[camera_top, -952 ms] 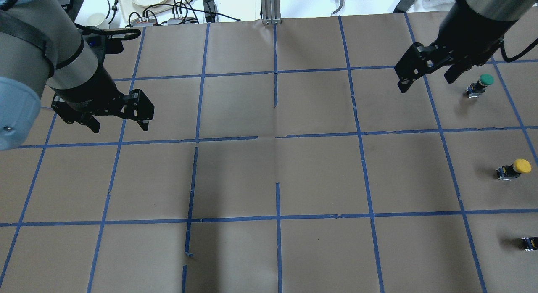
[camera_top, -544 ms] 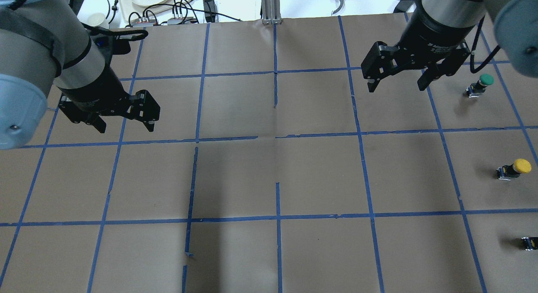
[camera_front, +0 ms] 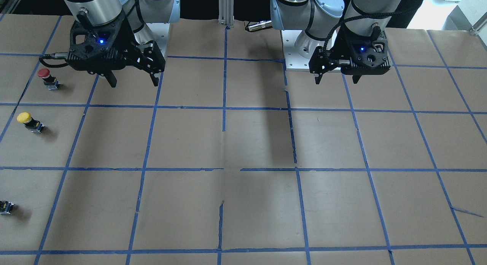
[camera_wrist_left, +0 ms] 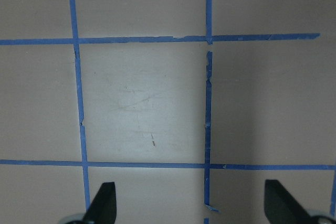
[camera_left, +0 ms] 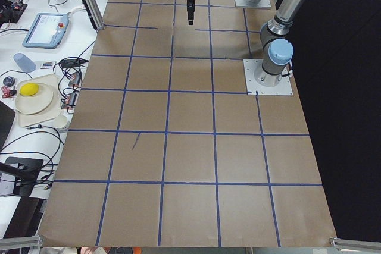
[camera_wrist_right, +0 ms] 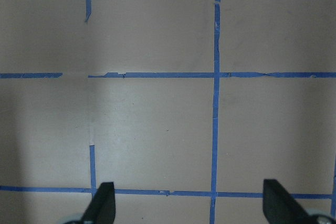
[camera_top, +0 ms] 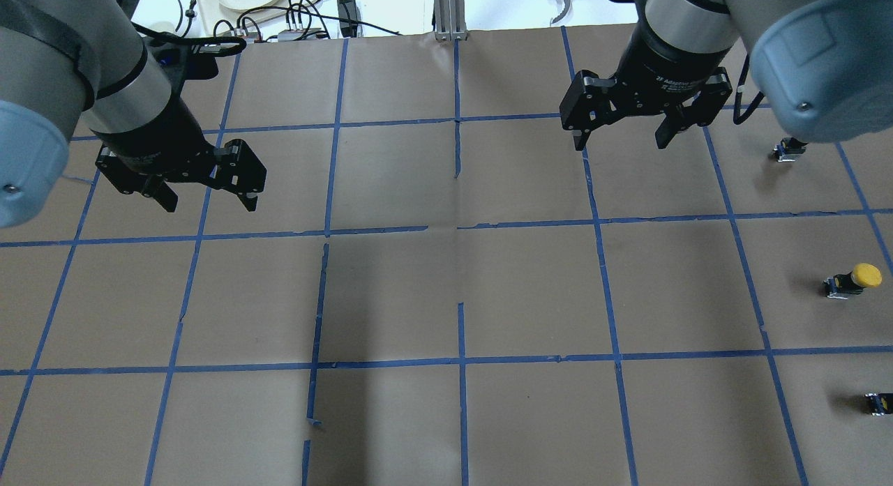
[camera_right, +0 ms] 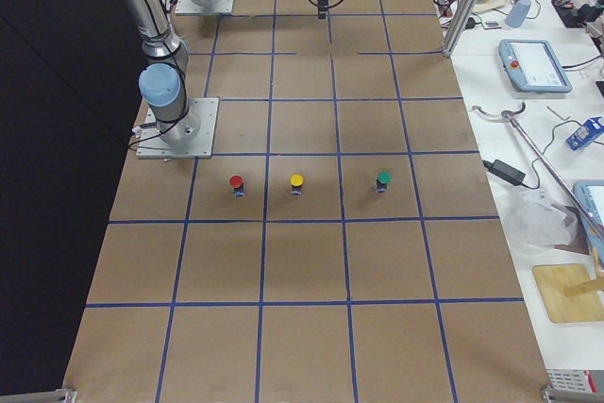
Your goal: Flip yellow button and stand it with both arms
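Observation:
The yellow button stands alone near the table's right edge, cap up on its dark body; it also shows in the front view and the right side view. My right gripper is open and empty, hovering far to the button's left and further back; the front view shows it too. My left gripper is open and empty over the table's left part, also seen in the front view. Both wrist views show only taped paper between open fingertips.
A green-capped button and a red-capped button flank the yellow one in a row. In the overhead view my right elbow hides the green cap. Brown paper with a blue tape grid covers the table. Cables and dishes lie beyond the far edge.
My right gripper has swung left, away from the green button, and its elbow now covers that cap. My left gripper has shifted only slightly. The buttons have not moved.

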You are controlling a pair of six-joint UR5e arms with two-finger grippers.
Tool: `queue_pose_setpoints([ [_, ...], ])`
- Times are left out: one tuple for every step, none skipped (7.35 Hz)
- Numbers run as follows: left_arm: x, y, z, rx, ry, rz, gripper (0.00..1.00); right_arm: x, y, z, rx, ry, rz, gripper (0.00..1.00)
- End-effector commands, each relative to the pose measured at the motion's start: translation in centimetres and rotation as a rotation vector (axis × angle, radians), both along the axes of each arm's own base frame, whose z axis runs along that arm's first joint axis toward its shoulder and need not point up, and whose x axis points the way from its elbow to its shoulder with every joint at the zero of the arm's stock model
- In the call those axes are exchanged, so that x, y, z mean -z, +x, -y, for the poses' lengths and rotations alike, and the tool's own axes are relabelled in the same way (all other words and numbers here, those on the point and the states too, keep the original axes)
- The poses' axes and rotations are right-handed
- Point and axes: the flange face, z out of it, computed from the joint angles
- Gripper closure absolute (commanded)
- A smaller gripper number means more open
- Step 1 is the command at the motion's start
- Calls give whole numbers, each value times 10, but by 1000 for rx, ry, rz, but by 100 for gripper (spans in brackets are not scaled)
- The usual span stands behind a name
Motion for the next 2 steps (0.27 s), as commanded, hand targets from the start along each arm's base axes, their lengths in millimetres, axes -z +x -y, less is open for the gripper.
queue_pose_setpoints([
  [2, -1, 0, 0, 6, -10, 0, 0, -1, 0, 0, -9, -14, 0],
  [2, -3, 1, -1, 3, -36, 0, 0, -1, 0, 0, -9, -14, 0],
])
